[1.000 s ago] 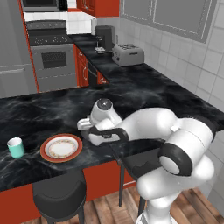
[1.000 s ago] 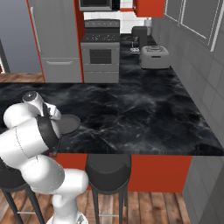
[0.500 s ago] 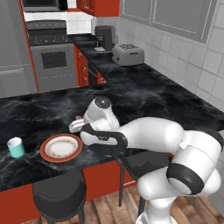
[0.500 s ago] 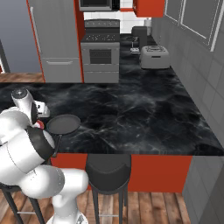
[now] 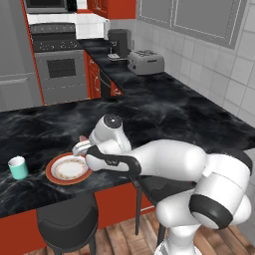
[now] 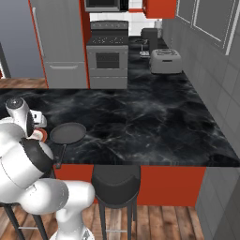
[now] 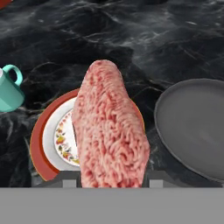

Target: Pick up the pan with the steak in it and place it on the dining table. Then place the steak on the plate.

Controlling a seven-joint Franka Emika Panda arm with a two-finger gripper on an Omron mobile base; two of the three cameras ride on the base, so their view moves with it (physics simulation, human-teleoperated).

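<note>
Since a second ago the arm has swung leftward, carrying the gripper from the pan toward the plate, where it now sits above the plate's right rim. The jaws are closed on the steak, which in the hand view stands upright between them and hides part of the plate's cream centre. The pan rests empty on the dining table, just beside the plate, its thin handle pointing to the table's near edge. A teal cup stands on the table left of the plate, apart from it. A black stool stands below the table edge
</note>
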